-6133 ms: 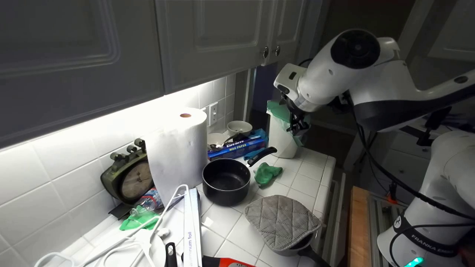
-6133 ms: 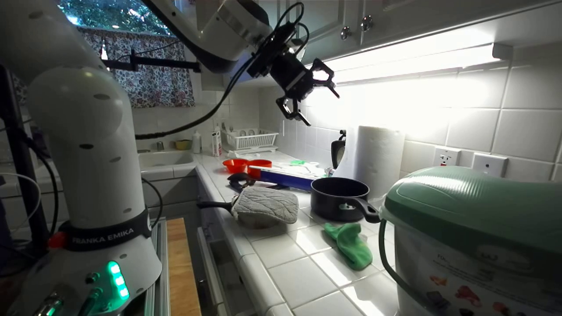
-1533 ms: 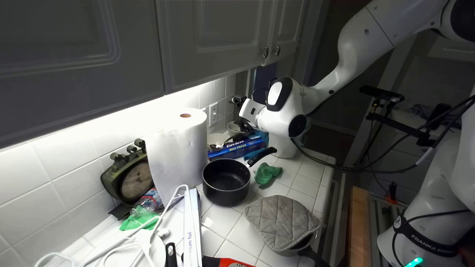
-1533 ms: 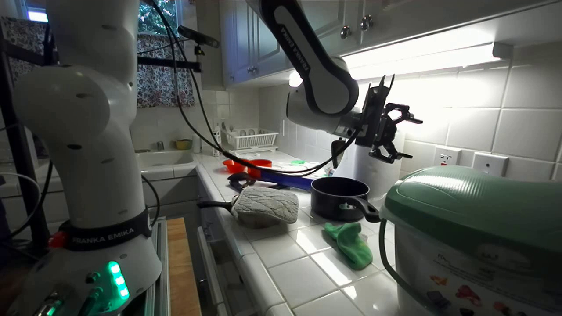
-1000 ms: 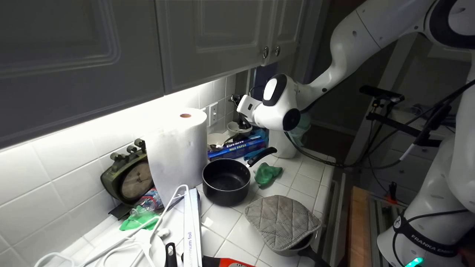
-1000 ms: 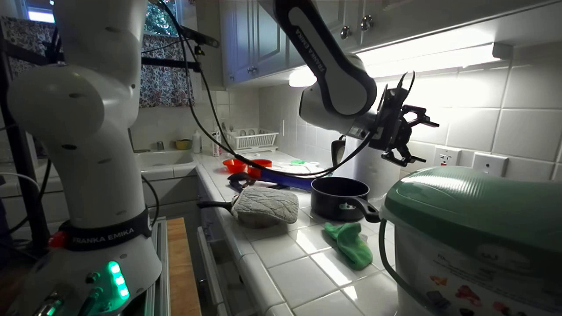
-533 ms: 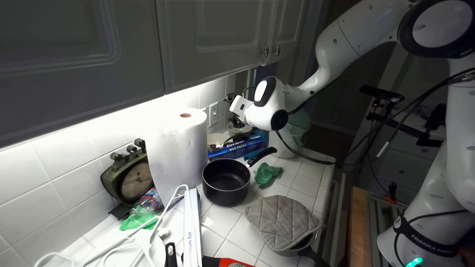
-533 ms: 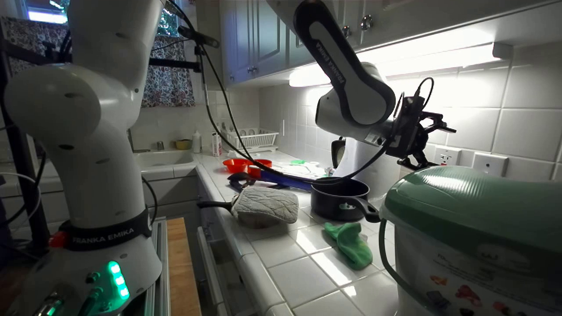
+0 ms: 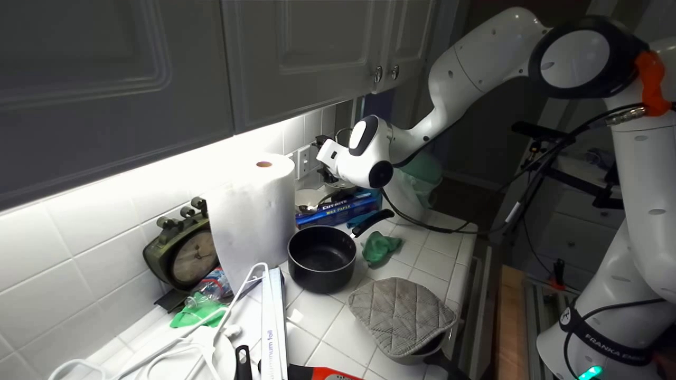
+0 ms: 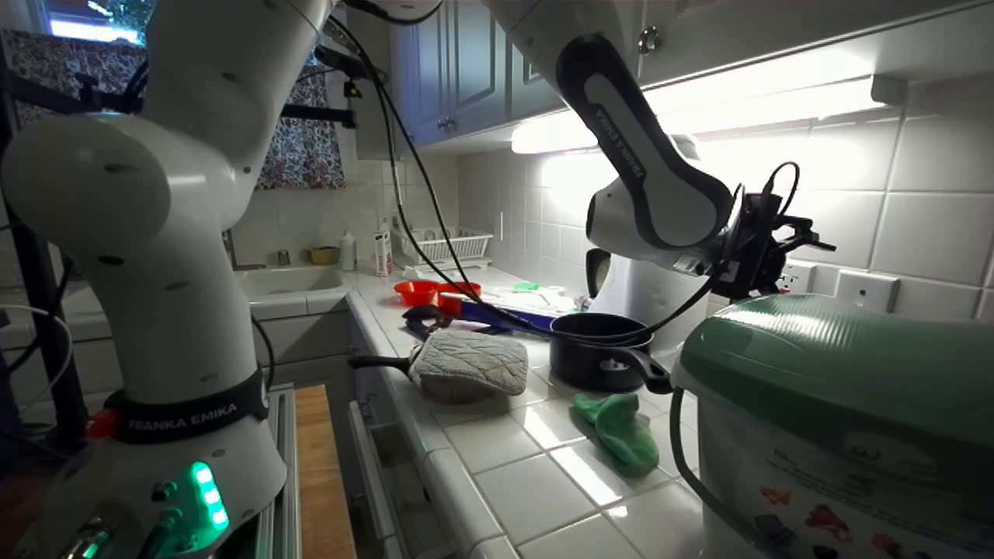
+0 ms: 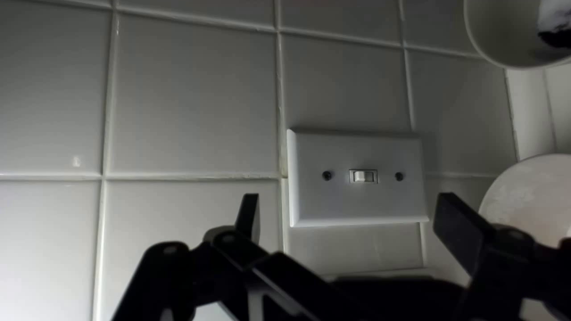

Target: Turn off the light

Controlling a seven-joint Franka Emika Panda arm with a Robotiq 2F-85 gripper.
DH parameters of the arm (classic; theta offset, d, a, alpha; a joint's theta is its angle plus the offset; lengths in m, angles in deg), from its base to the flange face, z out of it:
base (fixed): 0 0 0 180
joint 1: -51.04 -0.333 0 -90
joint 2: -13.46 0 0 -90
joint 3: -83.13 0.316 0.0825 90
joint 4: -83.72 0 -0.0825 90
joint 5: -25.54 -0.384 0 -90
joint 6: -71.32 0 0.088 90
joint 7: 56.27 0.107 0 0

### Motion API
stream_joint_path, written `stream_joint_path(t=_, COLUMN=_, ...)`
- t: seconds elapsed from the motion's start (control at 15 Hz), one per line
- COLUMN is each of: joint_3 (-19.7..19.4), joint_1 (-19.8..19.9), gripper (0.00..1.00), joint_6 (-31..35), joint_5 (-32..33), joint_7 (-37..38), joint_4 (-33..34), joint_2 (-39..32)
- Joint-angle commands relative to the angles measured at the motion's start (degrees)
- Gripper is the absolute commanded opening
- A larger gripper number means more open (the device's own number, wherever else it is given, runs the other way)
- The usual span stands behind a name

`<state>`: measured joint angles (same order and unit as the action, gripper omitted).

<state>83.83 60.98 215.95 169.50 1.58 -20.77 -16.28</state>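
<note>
And the light (image 10: 776, 107) is on, a long strip blazing away beneath the cabinets (image 10: 477, 66), up above the wall edge of the desk (image 10: 532, 489), its glow flooding the white tiles (image 10: 842, 167) in both exterior views! Here's the arm (image 9: 478, 58), stretched out over the desk towards that wall edge, down at the end edge where the green-lidded bucket (image 10: 839, 373) stands. And the end effector (image 11: 352, 218)? Black fingers (image 11: 461, 229) spread wide in the wrist view, and right there, framed in the gap, is the wall switch (image 11: 357, 176), its little white nub at the left of its slot. Fingertips touching the wall? I cannot tell from here!

Down on the desk, what a crowded field. Along the wall edge stands the paper towel roll (image 9: 259, 216), upright, a clock (image 9: 195, 256) just beside it. In front of the roll sits the black saucepan (image 9: 322, 264), handle towards the bucket, a crumpled green cloth (image 9: 380, 248) near that handle. Over at the front edge, a grey quilted pot holder (image 9: 401, 314) lies across a pan (image 9: 414, 360) whose handle pokes out past it.
</note>
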Motion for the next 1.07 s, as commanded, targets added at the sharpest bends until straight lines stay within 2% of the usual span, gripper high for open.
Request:
stream_joint_path(t=0.0, joint_3=1.23, joint_1=1.95, gripper=1.0, joint_6=0.11, joint_5=-0.01, joint_7=-0.2, joint_4=5.26, joint_2=-4.61)
stream_joint_path(t=0.07, joint_3=1.27, joint_1=2.19, gripper=1.0, joint_6=0.15, joint_5=0.0, joint_7=-0.21, joint_4=6.07, joint_2=-5.41)
stream_joint_path(t=0.13, joint_3=-3.45, joint_1=-1.72, gripper=1.0, joint_6=1.47, joint_5=0.0, joint_7=2.09, joint_4=7.21, joint_2=-6.17)
stream_joint_path(t=1.0, joint_3=-17.67, joint_1=-12.44, gripper=1.0, joint_6=6.74, joint_5=0.0, joint_7=12.44, joint_4=17.55, joint_2=-16.6)
